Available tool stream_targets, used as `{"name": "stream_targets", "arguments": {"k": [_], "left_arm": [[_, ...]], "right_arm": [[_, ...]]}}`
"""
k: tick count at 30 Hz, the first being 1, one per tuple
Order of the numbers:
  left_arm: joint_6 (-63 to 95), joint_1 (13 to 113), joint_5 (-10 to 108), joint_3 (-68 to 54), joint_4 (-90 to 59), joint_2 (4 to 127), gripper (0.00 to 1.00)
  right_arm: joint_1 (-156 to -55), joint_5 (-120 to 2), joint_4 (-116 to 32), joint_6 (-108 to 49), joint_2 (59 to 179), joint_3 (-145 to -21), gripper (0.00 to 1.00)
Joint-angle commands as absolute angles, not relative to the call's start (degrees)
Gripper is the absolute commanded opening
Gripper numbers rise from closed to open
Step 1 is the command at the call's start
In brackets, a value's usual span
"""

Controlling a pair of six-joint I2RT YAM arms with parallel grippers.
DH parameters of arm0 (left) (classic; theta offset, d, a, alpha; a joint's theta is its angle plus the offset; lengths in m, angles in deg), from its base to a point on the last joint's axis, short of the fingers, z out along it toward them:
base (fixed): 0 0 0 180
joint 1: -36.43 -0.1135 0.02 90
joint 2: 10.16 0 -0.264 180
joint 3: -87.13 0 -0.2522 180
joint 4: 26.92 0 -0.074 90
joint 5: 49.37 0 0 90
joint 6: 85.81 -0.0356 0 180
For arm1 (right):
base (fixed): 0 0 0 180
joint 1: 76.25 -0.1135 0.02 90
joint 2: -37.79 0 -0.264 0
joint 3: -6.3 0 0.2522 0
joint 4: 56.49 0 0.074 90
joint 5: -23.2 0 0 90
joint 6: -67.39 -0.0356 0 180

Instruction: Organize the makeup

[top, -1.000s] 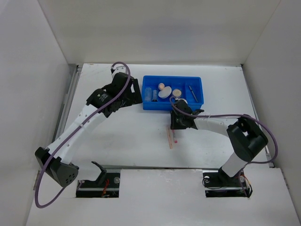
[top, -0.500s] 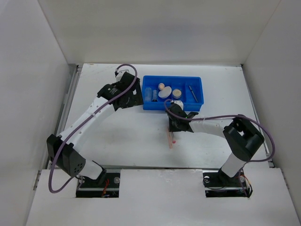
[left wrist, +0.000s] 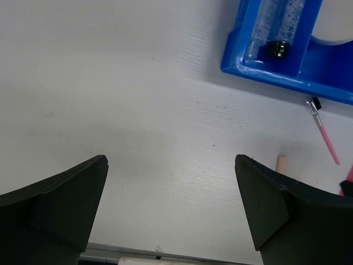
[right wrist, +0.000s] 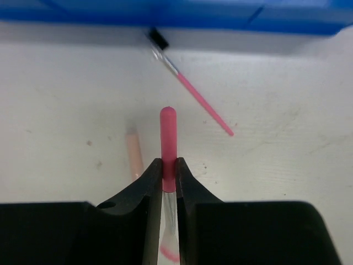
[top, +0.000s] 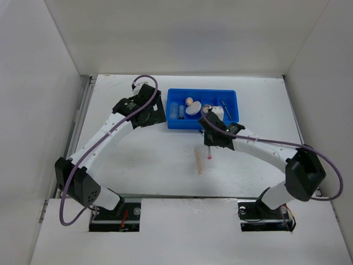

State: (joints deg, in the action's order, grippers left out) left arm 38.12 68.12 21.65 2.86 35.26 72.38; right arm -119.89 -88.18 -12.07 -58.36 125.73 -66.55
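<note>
White table (top: 138, 165) with white walls on three sides; both arm bases are sitting at the near edge.

- Nearest item: a peach pencil (right wrist: 133, 155) is lying flat on the bare table, lengthwise toward the tray.
- Just beyond it and slightly right, the right gripper (right wrist: 168, 165) is clamping a pink makeup brush. The fingers are pressing tight on the shaft. The rounded pink end is sticking out past the fingertips toward the tray. Cannot tell whether the brush is touching the table.
- Past that, a thin pink brush (right wrist: 198, 99) is lying slantwise on the table. Its black tip is resting just beside the near wall of the blue tray (right wrist: 110, 11), outside it.
- The left gripper (left wrist: 170, 165) is hovering over bare table off the tray's near left corner. Its fingers are standing wide apart and gripping nothing.
- Farthest, tray contents:
  - A clear tube (left wrist: 278, 19) is lying in the left-end compartment, with a small black cylinder (left wrist: 276, 49) sitting at its near end.
  - In the next compartment a cream puff (top: 193, 109) is resting, with a peach sponge (top: 190, 101) just behind it.
  - A dark pencil (top: 226, 108) is lying in the right-end compartment.
  - The right arm's wrist is crossing over the tray's near middle and hiding what is under it.
</note>
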Motion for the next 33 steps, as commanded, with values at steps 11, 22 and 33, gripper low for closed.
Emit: {"name": "stream_targets", "arguments": {"k": [11,22,33], "left_arm": [[37.06,66.58,22.0,2.8,35.97,69.91,1.0],[36.53,66.58,22.52,2.8,37.02,68.86,1.0],[36.53,66.58,23.58,3.33,37.55,69.38,1.0]], "right_arm": [[-105.71,-96.6,-9.41,-46.0,131.47,-94.37,0.11],[-95.59,-92.55,-11.35,-44.06,147.56,-110.28,0.11],[-92.07,-90.79,-10.73,-42.3,154.6,-115.92,0.45]]}}
